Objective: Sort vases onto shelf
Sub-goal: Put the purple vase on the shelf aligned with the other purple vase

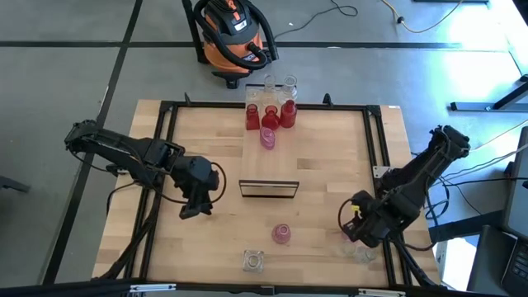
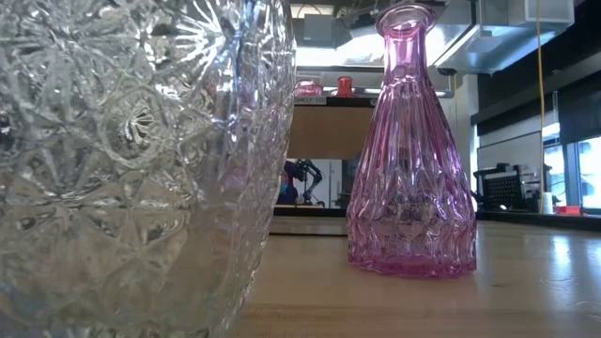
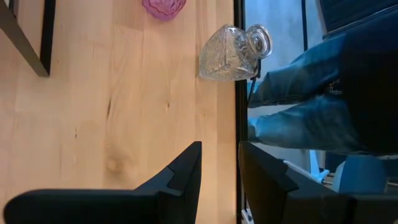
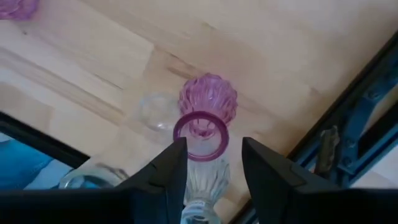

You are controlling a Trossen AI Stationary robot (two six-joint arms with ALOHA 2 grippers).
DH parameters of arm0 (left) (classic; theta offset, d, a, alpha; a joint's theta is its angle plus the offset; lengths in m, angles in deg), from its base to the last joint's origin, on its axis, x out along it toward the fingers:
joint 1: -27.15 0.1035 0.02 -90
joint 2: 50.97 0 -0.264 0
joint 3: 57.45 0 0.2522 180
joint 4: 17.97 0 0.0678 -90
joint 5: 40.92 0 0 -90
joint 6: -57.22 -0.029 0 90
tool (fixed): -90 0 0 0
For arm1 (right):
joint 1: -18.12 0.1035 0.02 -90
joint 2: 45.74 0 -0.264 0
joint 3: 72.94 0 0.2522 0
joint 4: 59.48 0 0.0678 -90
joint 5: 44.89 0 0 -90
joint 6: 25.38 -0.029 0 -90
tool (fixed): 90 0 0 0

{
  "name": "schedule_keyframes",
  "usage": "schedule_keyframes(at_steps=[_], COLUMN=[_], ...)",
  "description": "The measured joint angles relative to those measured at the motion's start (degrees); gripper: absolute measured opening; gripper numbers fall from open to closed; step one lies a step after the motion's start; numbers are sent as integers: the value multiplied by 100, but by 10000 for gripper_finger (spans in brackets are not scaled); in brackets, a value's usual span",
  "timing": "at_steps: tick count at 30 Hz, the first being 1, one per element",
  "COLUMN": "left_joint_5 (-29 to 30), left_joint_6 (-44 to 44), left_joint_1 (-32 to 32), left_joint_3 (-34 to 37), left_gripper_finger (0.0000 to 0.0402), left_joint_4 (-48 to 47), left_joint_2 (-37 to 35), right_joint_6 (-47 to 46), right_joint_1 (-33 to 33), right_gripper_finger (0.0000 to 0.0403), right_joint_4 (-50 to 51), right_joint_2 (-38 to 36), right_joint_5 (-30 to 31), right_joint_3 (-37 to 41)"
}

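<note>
Right gripper (image 1: 356, 228) first: it's down at the near right corner of the table (image 1: 330, 165), fingers spread apart, and in the right wrist view (image 4: 214, 149) the round mouth of one pink vase (image 4: 201, 134) sits between them. I see a gap on one side, so the fingers are around it but not clamped. There's clear glass (image 4: 202, 180) crowded right next to that vase. I can't count those pieces for sure, maybe two or three.

Left gripper (image 1: 196, 206) hangs over the left half of the table, just left of the shelf's dark front edge. Its fingers (image 3: 186, 168) are a little apart with nothing in between.

The shelf (image 1: 280, 161) runs from the far edge to mid-table. Vase count from above:
- three red vases (image 1: 270, 117) in a row at the shelf's far end
- one pink one (image 1: 268, 138) just in front of them
- clear ones (image 1: 289, 83) behind the reds, two for sure, possibly a third

Still down on the tabletop, near side:
- one pink vase (image 1: 281, 233)
- one clear vase (image 1: 253, 261) closer to the edge
- plus the bunch at my right gripper

A person's legs (image 3: 323, 93) in jeans show just past the table edge. One orange shop vac (image 1: 235, 33) sits on the floor beyond the far end.
</note>
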Motion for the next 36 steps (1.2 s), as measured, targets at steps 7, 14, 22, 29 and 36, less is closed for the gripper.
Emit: schedule_keyframes(at_steps=[7,14,22,29,36], left_joint_5=[55,166,363,636,778], left_joint_6=[-72,-76,-81,-120,-126], left_joint_1=[15,39,41,42,42], left_joint_3=[0,0,0,0,0], left_gripper_finger=[101,101,101,101,101], left_joint_4=[1,-1,-2,-3,-6], left_joint_2=[2,2,4,4,4], right_joint_6=[-169,-172,439,2162,4815], right_joint_1=[20,20,-353,-1617,-3681], right_gripper_finger=[134,127,12,7,4], right_joint_4=[-466,-1281,-1354,-677,498], right_joint_2=[-19,-19,-167,-439,-425], right_joint_5=[-196,-335,-176,-58,-175], right_joint_3=[464,1055,1126,475,-973])
